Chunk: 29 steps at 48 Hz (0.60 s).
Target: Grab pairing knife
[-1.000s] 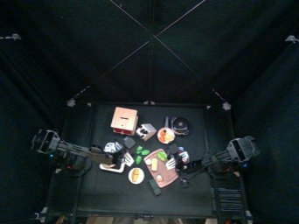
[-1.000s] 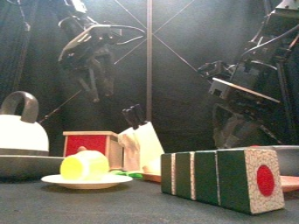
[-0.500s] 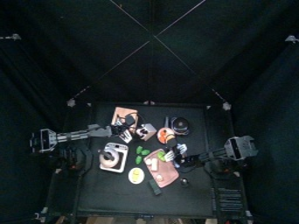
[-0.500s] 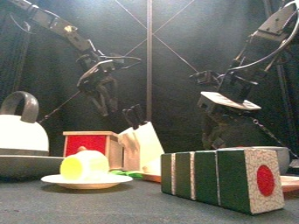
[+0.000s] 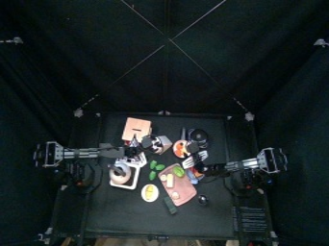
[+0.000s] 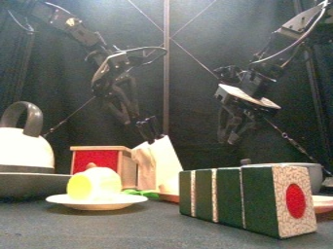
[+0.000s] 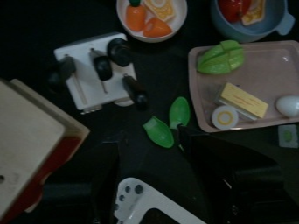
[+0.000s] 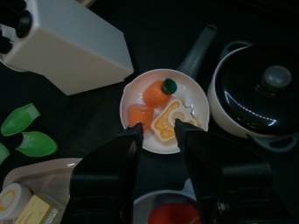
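A white knife block (image 7: 93, 70) holds several black knife handles (image 7: 118, 54); I cannot tell which one is the pairing knife. In the top view the block (image 5: 160, 144) stands mid-table, and my left gripper (image 5: 138, 151) hangs just left of it. The front view shows that gripper (image 6: 130, 102) above and behind the block (image 6: 159, 160), touching nothing. In the left wrist view its jaws (image 7: 158, 171) stand wide open and empty. My right gripper (image 8: 165, 144) is open over a plate of orange food (image 8: 163, 109), right of the block (image 8: 70, 44).
A white kettle (image 6: 23, 146), a red box (image 6: 101, 160) and a plate with a lemon (image 6: 93, 199) stand at front left, a green striped block (image 6: 247, 195) at front right. A pink board (image 7: 251, 87) with food, green leaves (image 7: 170, 118) and a black lidded pot (image 8: 263, 92) crowd the middle.
Both arms have swung toward the back of the table. The left gripper now hangs by the knife block, and the right one has come over the plate. Both stay empty.
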Each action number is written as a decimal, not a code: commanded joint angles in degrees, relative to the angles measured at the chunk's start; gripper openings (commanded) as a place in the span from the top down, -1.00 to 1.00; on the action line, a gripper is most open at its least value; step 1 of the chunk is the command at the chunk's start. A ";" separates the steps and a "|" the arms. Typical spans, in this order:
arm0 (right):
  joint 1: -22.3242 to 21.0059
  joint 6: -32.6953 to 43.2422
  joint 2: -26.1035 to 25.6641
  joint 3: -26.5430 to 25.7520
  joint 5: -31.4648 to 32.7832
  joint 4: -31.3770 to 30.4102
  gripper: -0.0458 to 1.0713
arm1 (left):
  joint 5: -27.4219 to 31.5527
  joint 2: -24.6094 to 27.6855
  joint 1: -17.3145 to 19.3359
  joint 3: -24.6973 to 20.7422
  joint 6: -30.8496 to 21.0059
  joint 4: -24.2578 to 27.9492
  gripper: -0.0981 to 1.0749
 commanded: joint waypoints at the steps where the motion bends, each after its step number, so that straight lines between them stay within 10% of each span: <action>1: -0.18 -0.18 -0.44 -1.05 0.18 -1.14 -0.41 | -2.72 0.00 -0.44 -0.88 -2.20 -0.09 -0.64; 29: -0.26 -0.26 -0.62 0.18 0.18 -0.26 -0.41 | 7.73 5.45 -1.23 -5.80 -18.81 20.48 -0.64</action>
